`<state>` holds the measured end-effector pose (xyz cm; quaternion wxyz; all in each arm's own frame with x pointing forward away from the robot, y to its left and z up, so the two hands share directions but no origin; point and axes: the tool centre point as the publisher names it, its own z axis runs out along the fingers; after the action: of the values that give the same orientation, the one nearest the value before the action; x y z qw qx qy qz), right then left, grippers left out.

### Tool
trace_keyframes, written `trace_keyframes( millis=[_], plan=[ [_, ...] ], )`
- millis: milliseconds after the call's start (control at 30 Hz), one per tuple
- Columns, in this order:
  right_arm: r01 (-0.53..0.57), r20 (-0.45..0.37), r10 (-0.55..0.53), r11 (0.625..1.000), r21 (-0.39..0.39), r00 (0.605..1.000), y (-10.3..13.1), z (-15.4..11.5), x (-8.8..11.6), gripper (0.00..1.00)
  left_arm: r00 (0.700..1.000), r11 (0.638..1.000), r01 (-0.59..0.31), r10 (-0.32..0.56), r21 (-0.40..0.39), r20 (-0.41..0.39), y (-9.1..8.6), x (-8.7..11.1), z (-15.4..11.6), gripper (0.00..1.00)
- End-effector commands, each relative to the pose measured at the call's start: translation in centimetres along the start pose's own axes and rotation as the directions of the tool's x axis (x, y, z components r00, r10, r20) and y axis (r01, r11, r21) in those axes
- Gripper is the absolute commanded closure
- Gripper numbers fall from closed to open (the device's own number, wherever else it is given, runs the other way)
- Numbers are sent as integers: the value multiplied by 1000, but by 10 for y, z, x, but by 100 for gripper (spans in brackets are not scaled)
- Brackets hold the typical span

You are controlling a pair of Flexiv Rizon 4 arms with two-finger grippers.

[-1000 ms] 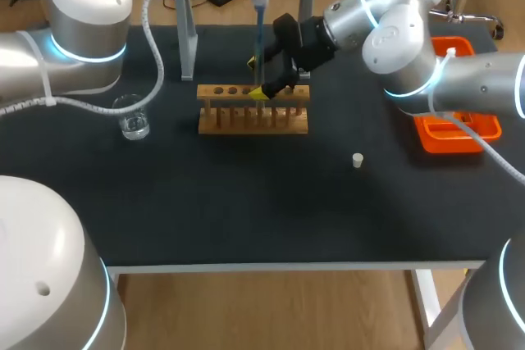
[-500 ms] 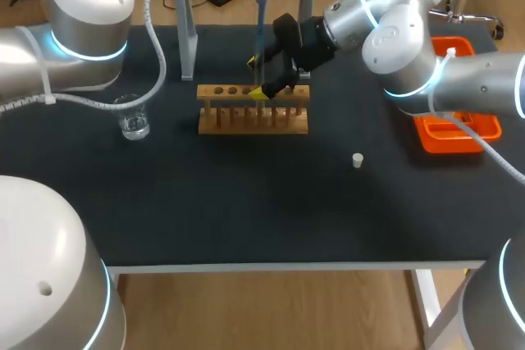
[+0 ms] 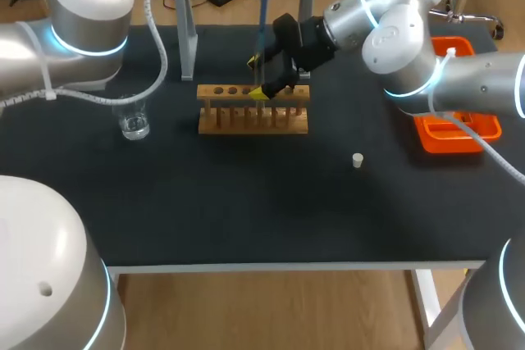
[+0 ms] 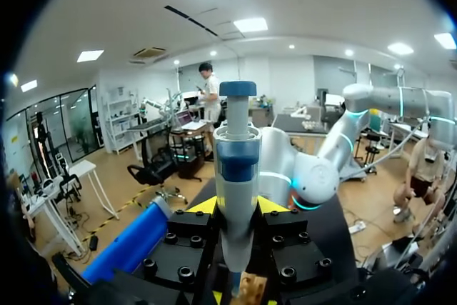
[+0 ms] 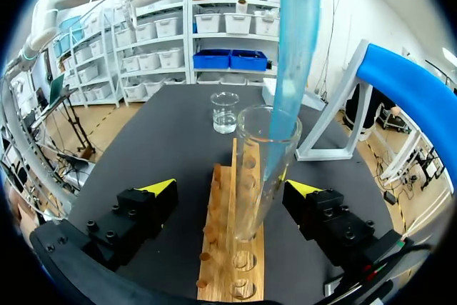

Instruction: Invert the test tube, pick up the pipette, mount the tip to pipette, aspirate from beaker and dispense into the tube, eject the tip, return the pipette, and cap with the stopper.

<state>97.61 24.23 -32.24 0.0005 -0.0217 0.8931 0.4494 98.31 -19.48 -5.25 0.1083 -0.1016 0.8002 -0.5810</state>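
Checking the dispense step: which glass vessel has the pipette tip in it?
The test tube in the wooden rack; the blue pipette tip dips into its mouth. The beaker stands apart.

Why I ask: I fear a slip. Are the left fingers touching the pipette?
Touching. The left wrist view shows both yellow-tipped fingers pressed against the pipette body from opposite sides, with no gap.

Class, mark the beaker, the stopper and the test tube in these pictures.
beaker (image 3: 133, 120), head view, on its glass wall.
stopper (image 3: 358, 160), head view, on its side.
test tube (image 5: 255, 191), right wrist view, on its glass wall below the rim.
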Motion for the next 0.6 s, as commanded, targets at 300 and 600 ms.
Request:
trace_keyframes(
  millis=[300,600],
  plan=[
    [0,-2,0,1000,2,1000,0,0,-1,0,1000,1000,-1,1,11,13,-7,5,-6,100],
    [0,-2,0,1000,2,1000,0,0,-1,0,1000,1000,-3,3,6,21,-13,9,-9,100]
  ],
)
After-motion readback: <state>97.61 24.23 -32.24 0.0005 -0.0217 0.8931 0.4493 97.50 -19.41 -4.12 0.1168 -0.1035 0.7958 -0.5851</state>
